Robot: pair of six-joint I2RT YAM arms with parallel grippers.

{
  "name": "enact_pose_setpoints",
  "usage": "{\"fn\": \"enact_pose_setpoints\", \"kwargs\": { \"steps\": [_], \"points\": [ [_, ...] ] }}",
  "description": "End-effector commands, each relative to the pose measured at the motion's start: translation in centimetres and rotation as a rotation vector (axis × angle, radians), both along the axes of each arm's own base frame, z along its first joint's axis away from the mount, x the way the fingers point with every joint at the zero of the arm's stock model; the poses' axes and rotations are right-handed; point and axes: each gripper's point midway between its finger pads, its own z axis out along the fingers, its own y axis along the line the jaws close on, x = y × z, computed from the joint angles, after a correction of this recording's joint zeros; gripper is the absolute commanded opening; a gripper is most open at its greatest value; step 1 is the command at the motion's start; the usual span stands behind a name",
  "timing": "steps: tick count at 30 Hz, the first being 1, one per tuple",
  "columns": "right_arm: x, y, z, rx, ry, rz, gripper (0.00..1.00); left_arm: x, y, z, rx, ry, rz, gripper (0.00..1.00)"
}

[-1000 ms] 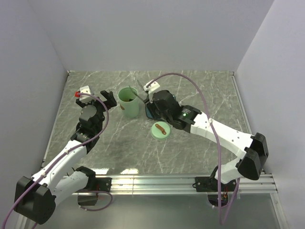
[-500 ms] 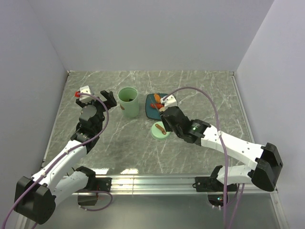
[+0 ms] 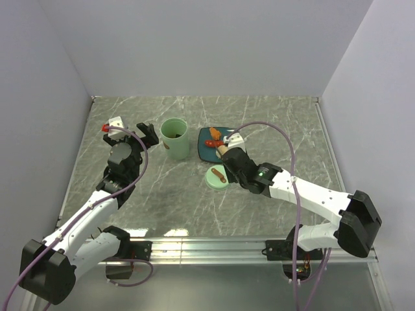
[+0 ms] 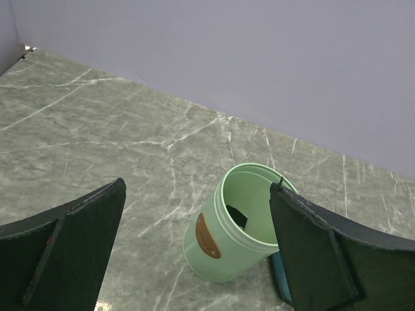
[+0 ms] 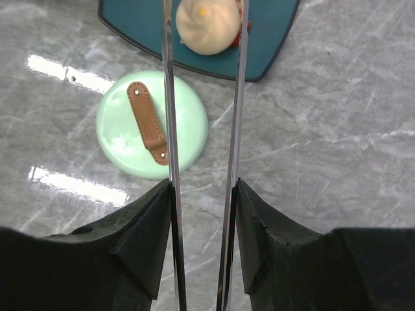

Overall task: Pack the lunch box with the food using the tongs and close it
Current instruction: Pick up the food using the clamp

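The pale green lunch box (image 3: 174, 137) stands upright and uncovered left of the teal plate (image 3: 206, 154); the left wrist view shows something dark inside the lunch box (image 4: 233, 236). Its lid (image 5: 152, 123) lies flat on the table, brown strap up. My right gripper (image 5: 204, 188) is shut on the tongs (image 5: 170, 97), whose two thin arms reach over the plate (image 5: 272, 35) on either side of a beige ball of food (image 5: 207, 26). Red-orange food pieces (image 3: 212, 136) lie further back on the plate. Beside the lunch box my left gripper (image 4: 198, 188) hangs open, holding nothing.
The lid (image 3: 218, 176) sits just in front of the plate, under the right arm's wrist. Grey walls close in the marble table (image 3: 272, 123) on the left, back and right. A metal rail (image 3: 214, 245) runs along the near edge.
The right arm has swung from above the lunch box back to the plate with the tongs, which now straddle the beige ball. The left arm has not moved.
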Motion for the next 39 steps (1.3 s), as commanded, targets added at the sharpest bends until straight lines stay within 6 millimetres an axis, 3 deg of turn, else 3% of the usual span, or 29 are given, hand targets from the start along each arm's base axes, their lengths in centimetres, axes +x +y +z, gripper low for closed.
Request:
{"fn": "enact_pose_setpoints", "kwargs": {
  "steps": [1,14,23,29,39],
  "points": [
    [0.2,-0.9,-0.9,-0.008,0.016,-0.059,0.50,0.1,0.2,1.7,-0.014,-0.055,0.006,0.99],
    [-0.9,-1.5,-3.1,-0.040,0.089,-0.079,0.50,0.1,0.2,1.7,-0.015,-0.055,0.007,1.00],
    [-0.9,-1.4,-3.3,-0.049,0.096,-0.072,0.27,0.1,0.2,1.7,-0.015,-0.055,0.009,0.99],
    [-0.3,-1.2,-1.7,-0.039,0.056,-0.069,0.19,0.1,0.2,1.6,-0.015,-0.054,0.007,0.99],
    [1.4,-0.8,3.5,-0.002,-0.061,-0.064,0.13,0.3,0.1,1.5,-0.012,-0.051,0.006,0.99]
  ]
}}
